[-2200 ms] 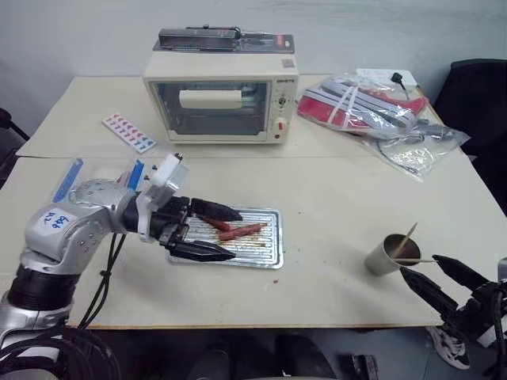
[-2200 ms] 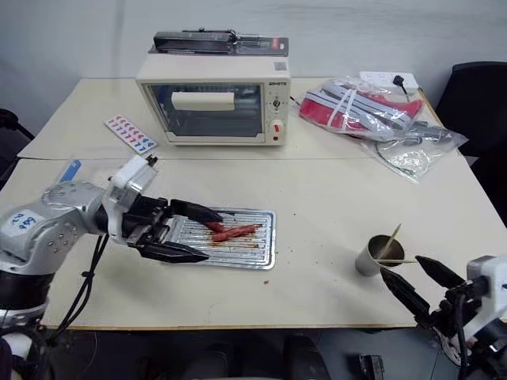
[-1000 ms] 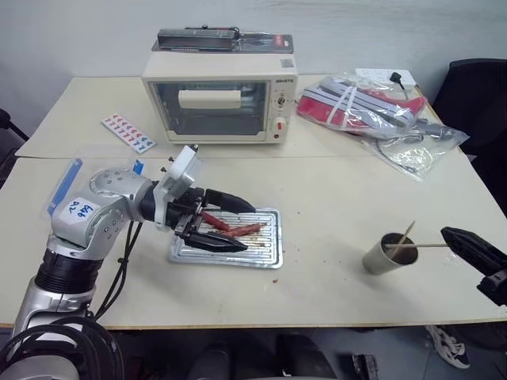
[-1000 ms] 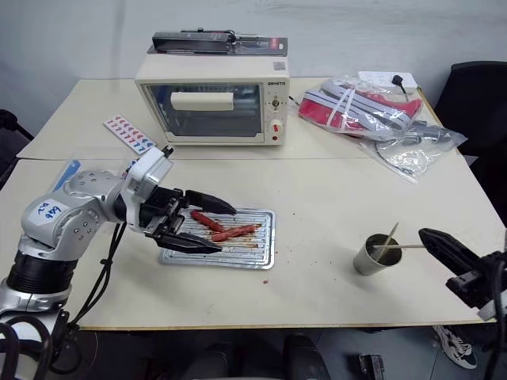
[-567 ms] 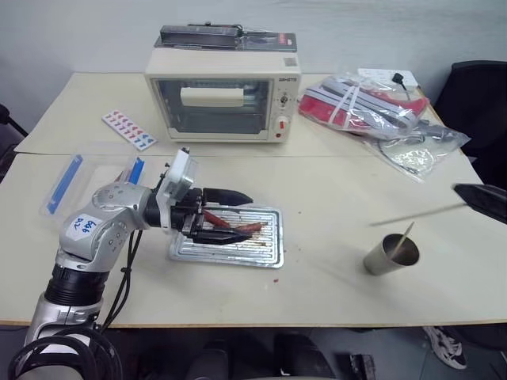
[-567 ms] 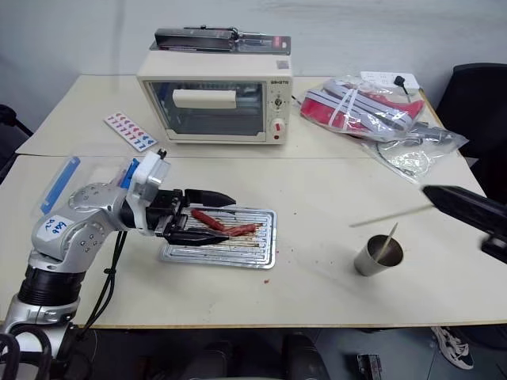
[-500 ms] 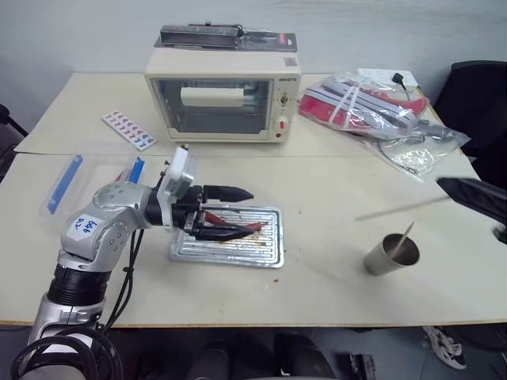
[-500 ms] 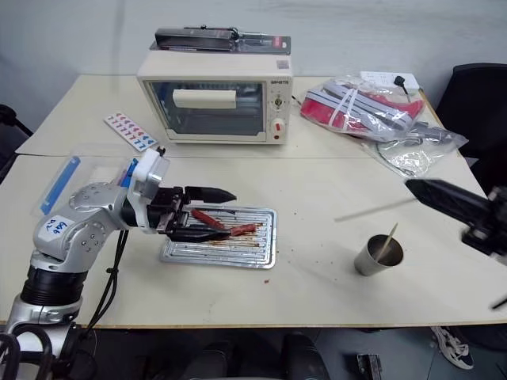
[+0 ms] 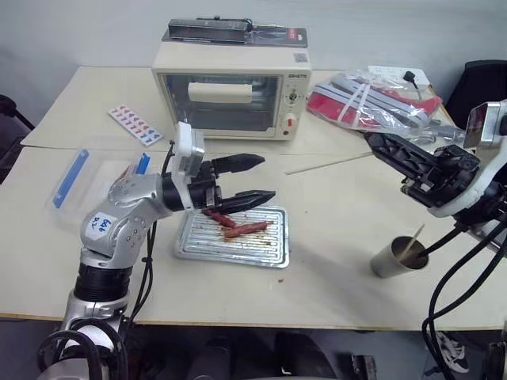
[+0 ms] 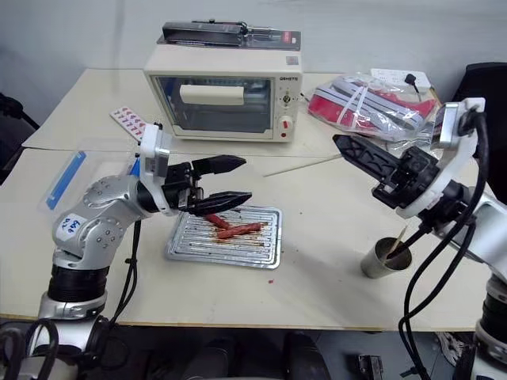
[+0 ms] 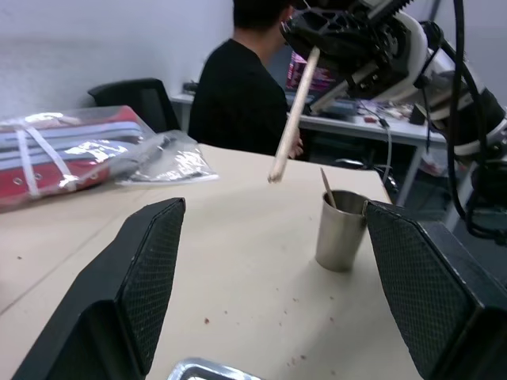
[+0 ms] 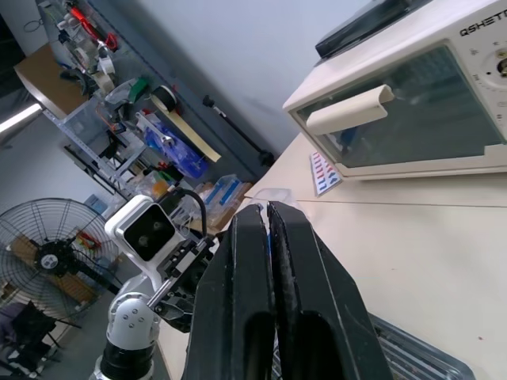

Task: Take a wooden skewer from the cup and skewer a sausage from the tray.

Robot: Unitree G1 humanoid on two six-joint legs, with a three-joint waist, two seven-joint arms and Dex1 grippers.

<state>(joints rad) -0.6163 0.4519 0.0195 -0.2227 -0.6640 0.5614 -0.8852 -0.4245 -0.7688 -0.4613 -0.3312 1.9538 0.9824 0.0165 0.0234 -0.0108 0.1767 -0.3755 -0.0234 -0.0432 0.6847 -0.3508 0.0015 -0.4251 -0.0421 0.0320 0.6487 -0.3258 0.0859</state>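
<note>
My right gripper [image 9: 372,143] is shut on the wooden skewer [image 9: 325,163], held almost level above the table with its tip pointing left toward the tray [image 9: 269,253]. The grey-brown cup [image 9: 392,257] stands below that arm, with another stick [image 9: 413,240] in it. On the ribbed tray lie the lighter orange-red sausage [image 9: 247,229] and a darker red one [image 9: 215,215]. My left gripper [image 9: 255,180] hovers open high above the tray's far edge, pointing right, with nothing between its fingers. In the left wrist view the skewer [image 11: 291,119] hangs above the cup [image 11: 339,233].
A cream toaster oven [image 9: 234,99] stands at the back. Plastic bags [image 9: 372,99] lie at the back right. A patterned strip [image 9: 135,125] and a clear box with blue items [image 9: 79,170] lie left. A person in black [image 11: 238,95] sits beyond the table.
My right gripper has lifted the skewer out of the cup and carried it up and left toward the tray. The open left gripper has shifted a little, high above the tray. The camera shifted slightly.
</note>
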